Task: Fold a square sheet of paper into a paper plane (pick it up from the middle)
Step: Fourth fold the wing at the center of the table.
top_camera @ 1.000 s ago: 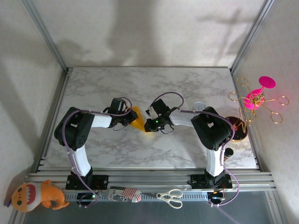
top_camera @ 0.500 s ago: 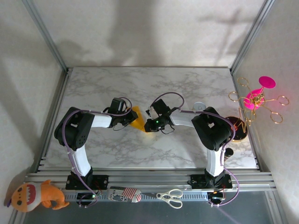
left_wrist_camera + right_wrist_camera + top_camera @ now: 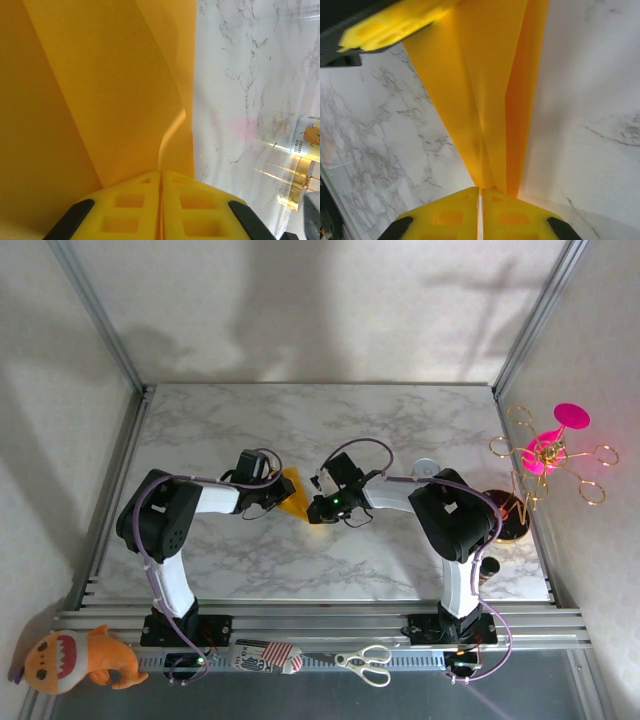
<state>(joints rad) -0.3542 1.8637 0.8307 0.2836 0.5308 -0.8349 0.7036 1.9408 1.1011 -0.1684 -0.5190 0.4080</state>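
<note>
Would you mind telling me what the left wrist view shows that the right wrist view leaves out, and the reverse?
Left wrist view: a small labelled can stands on the marble table at the right edge, with a blurred gold object near it. Right wrist view: the left gripper seen from outside, closed on the folded orange-yellow paper. Shared: that paper at the fingertips of each arm's own gripper, marble behind.

Sheet of paper (image 3: 295,496): orange-yellow, plain, unmarked, folded into narrow wedge. Sits at middle of table (image 3: 420,430), wide end toward far side, tapering toward near side. Layered flaps with lengthwise creases; one inner edge curls up in left wrist view. Pinched from one side only: left tool (image 3: 161,175) clamped on its edge, right tool just pressing at narrow end. Whether it touches table, cannot tell.
</note>
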